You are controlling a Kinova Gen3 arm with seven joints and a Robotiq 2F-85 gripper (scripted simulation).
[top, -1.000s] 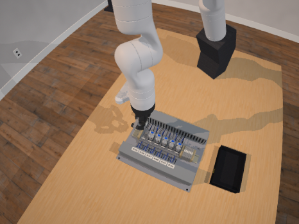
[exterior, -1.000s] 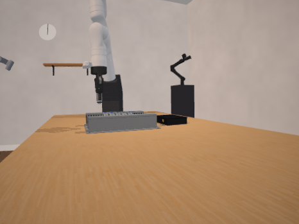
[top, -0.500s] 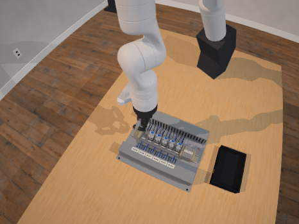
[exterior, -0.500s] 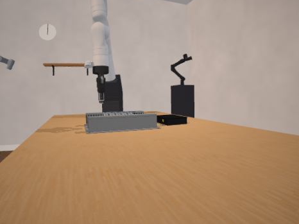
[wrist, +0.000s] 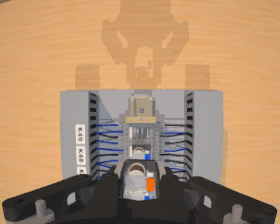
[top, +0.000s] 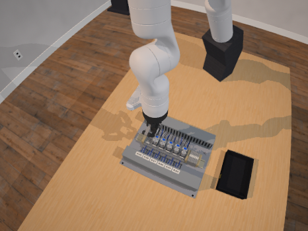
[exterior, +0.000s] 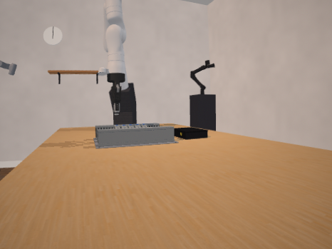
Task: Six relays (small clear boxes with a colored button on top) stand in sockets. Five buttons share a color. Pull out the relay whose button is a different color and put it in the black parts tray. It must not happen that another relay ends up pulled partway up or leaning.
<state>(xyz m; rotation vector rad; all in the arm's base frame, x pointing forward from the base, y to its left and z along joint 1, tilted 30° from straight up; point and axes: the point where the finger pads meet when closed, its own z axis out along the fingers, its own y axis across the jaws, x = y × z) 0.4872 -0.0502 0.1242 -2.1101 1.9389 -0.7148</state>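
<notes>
The light wooden counter carries a grey metal relay panel near its middle, a black rectangular parts tray just beside the panel (apart from it), and the arm's black block pedestal toward the far edge.

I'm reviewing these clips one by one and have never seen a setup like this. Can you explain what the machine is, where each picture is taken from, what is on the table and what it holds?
The white machine is a single robot arm ending in a two-finger gripper. One picture looks down from above, one looks across the wooden table from its far end, and one comes from a camera on the wrist, looking down past the fingers. On the table lies a grey panel with a row of small clear relays with blue buttons, and beside it a black parts tray. The gripper is shut on a relay with an orange button, held above the panel.
</notes>
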